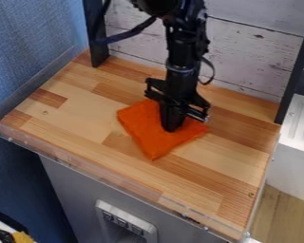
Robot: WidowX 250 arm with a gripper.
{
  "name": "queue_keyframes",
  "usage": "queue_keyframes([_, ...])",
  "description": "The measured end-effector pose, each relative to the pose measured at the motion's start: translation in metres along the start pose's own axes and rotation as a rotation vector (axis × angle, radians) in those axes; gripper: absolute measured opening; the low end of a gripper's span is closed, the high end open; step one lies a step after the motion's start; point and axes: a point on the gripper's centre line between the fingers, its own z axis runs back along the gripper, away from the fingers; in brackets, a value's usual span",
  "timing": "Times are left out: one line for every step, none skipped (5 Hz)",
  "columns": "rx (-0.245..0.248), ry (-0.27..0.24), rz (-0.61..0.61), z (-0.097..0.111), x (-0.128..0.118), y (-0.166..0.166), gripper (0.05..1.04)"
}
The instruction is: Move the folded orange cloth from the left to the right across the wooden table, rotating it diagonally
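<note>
Mid-surface on the wooden tabletop (199,178), a squarish, soft-looking, plain orange cloth (146,137) is laid flat, one corner pointed at the front edge, its long axis unclear, pressed by the black gripper (172,128), fingers together.

I can read no texts, labels, brands, numbers or signs here.
</note>
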Motion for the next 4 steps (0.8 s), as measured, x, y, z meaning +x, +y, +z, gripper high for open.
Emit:
queue_keyframes([-0.005,-0.015,0.041,0.002,0.01,-0.008,0.082])
queue_keyframes([-0.02,0.005,0.079,0.007,0.011,-0.012,0.23])
queue_keyframes([-0.042,0.031,0.079,0.019,0.009,-0.015,0.478])
queue_keyframes([-0.066,0.016,0.084,0.043,0.005,-0.011,0.773])
